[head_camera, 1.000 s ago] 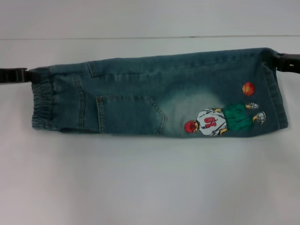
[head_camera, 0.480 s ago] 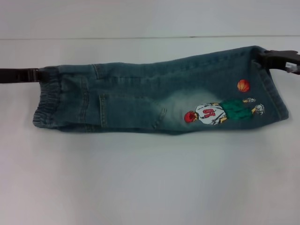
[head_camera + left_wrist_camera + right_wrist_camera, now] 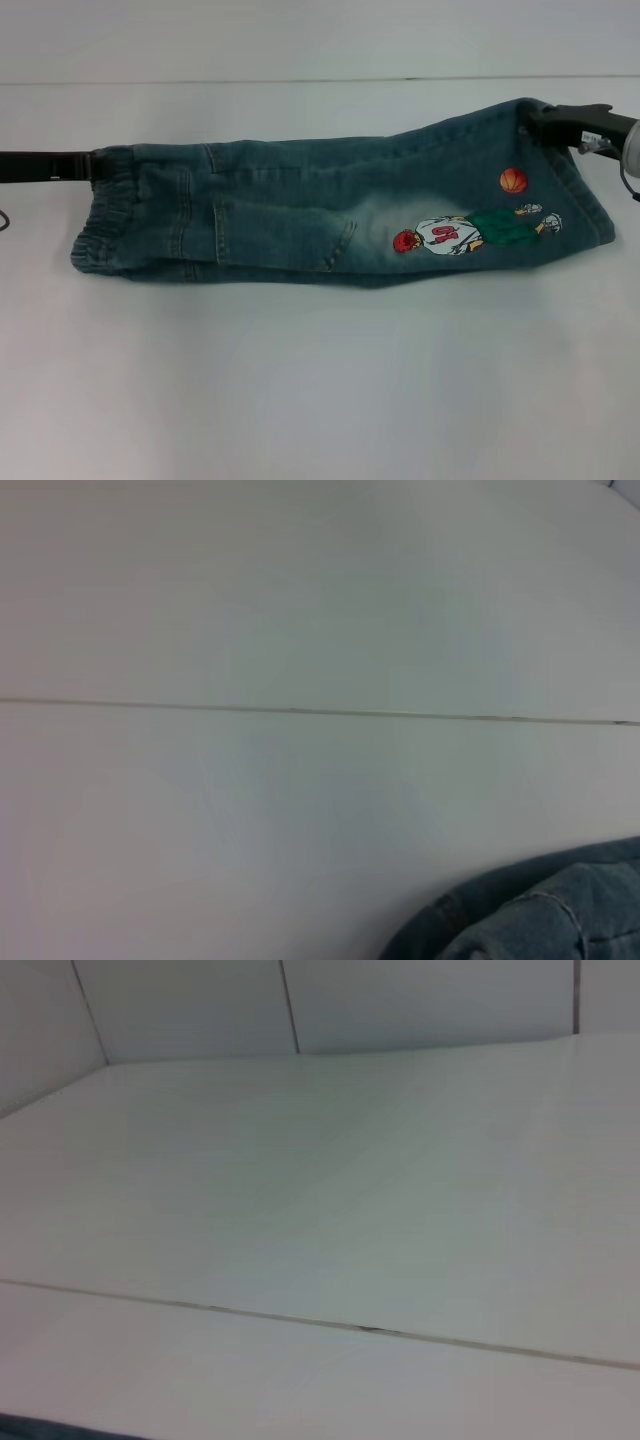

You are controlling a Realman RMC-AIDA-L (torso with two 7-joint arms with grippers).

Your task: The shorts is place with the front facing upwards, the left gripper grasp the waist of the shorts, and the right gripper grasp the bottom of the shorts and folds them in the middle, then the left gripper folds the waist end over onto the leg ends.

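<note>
Both hands gripping shorts [image 3: 330, 215] far edge, L hand [image 3: 92, 166] at waist [image 3: 100, 215], R hand [image 3: 535, 118]

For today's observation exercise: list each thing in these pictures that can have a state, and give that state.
shorts: folded lengthwise, held at both ends
waist: gripped by left gripper
leg ends: top corner lifted
left gripper: shut on waist
right gripper: shut on leg ends, raised

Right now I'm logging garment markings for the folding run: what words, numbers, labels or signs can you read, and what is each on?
Two red digits on the white jersey of the embroidered player on the shorts: too blurred to read.
White label by the right tool at the leg ends: too small to read.
Nothing readable near the left tool at the waist, or in either wrist view.
</note>
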